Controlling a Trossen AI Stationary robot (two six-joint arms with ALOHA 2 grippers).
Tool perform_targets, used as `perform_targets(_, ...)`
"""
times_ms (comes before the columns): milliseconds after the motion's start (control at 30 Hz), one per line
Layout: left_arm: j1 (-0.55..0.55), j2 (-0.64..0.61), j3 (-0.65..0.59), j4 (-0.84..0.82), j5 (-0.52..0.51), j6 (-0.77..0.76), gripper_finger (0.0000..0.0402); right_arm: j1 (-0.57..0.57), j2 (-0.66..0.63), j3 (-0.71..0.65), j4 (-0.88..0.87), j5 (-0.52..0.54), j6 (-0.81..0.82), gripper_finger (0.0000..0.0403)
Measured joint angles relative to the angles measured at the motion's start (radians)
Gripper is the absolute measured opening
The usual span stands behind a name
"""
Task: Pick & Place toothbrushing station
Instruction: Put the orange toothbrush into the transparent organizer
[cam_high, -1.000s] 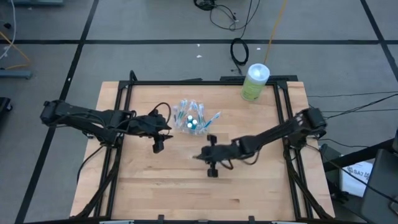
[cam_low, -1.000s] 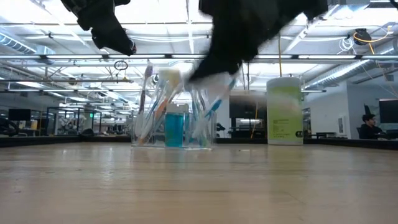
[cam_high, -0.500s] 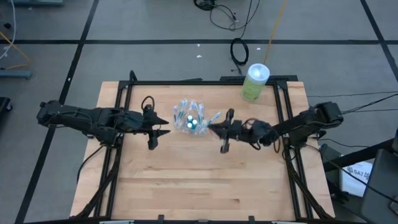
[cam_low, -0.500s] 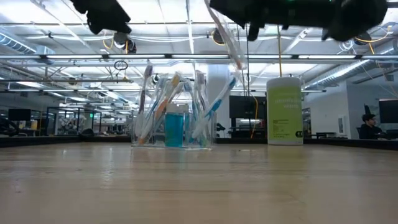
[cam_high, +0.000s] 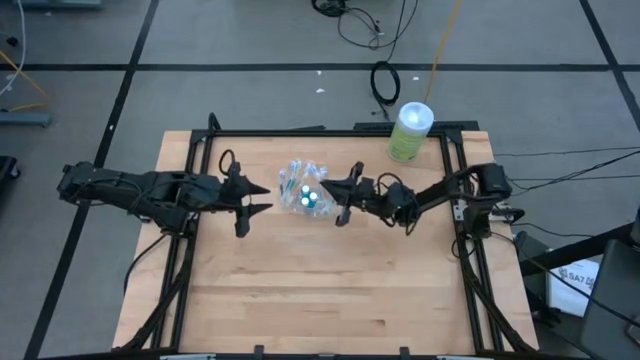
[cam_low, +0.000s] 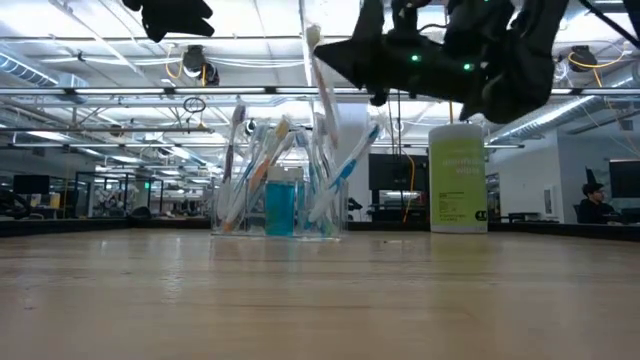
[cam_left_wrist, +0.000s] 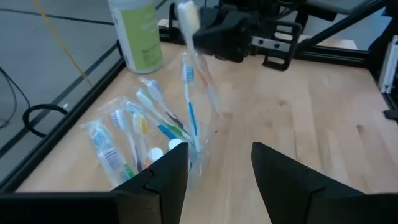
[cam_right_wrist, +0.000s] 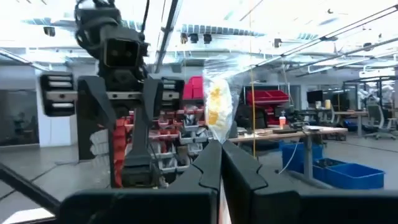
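Note:
A small clear cup (cam_high: 305, 192) stands on the table's far middle. It holds several blue, green, orange and white toothbrushes (cam_left_wrist: 140, 127) and white-capped teal bottles. My right gripper (cam_high: 335, 192) is just right of the cup and raised above it, shut on a toothbrush in a clear wrapper (cam_low: 322, 85). My left gripper (cam_high: 260, 200) hangs open and empty just left of the cup, well above the table (cam_low: 175, 15). The cup is off to one side of the gap between its fingers. My right gripper pinches the wrapped toothbrush between its two fingers close to its head end (cam_left_wrist: 189, 31). The fingers come about level from the table's right and lie across the brush. The brush hangs nearly upright and clear of the table, head (cam_right_wrist: 217, 102) above the fingers. Its lower end (cam_low: 335, 135) is over the cup.
A large pale-green canister with a white lid (cam_high: 410, 132) stands at the table's far right corner, behind my right arm. Dark frame rails (cam_high: 190, 160) run along the table's left, right and far edges. Bare wood lies toward the near edge (cam_high: 320, 300).
My right gripper has risen from low over the table's middle. It has gone toward the far edge and the cup, carrying the wrapped toothbrush and turning it from slanted to nearly upright. My left gripper has drawn back a little toward the table's left.

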Motion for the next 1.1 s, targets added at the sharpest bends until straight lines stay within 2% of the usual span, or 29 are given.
perform_targets(267,0.000,0.000,0.000,-0.005,-0.006,0.026,0.0184,-0.046,0.089,0.099,-0.058,0.000,-0.022,0.0000)
perform_targets(667,-0.007,0.001,0.000,-0.088,0.004,0.021,0.0184,-0.090,0.159,0.116,-0.156,0.007,-0.009,0.0000)
perform_targets(800,-0.009,0.001,0.000,-0.088,0.004,0.023,0.0184,-0.090,0.156,0.117,-0.240,0.083,-0.019,0.0000)
perform_targets(900,-0.009,0.001,0.000,-0.089,0.004,0.023,0.0184,-0.083,0.156,0.117,-0.271,0.080,-0.023,0.0000)
perform_targets(1100,-0.009,0.001,0.000,-0.089,0.004,0.024,0.0184,-0.020,0.144,0.116,-0.257,0.102,-0.224,0.0000)
